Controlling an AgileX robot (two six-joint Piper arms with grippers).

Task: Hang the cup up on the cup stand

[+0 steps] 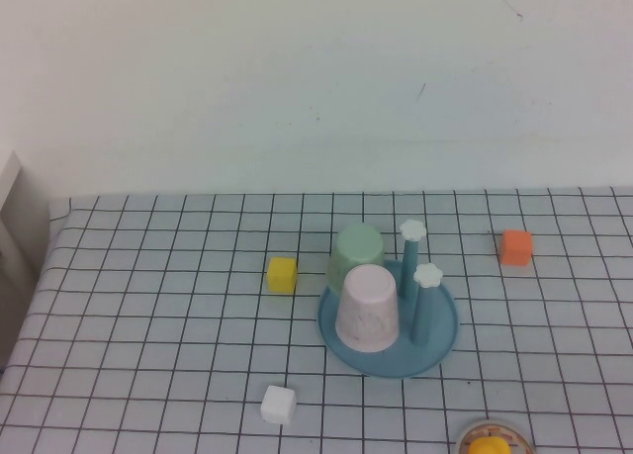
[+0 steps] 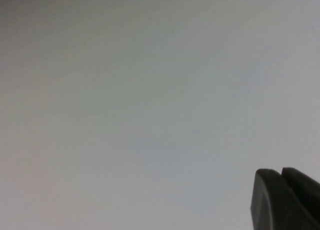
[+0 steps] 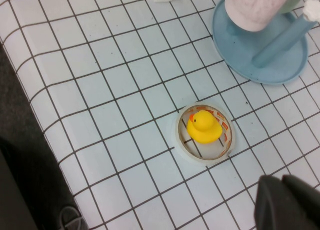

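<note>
Overhead, neither arm is seen. Left gripper [image 2: 285, 200] is faced at a blank pale surface, right gripper [image 3: 287, 202] is held above the table near a yellow duck [image 3: 204, 127] inside a tape ring [image 3: 181, 145]; both are shut and empty. The cup [image 1: 355, 255] is seen inverted on the cup stand [image 1: 440, 337], touching the pink cup [image 1: 368, 307] in front

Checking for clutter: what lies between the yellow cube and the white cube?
Nothing: in the high view, only bare grid cloth separates the yellow cube from the white cube. Neither gripper shows there.
</note>
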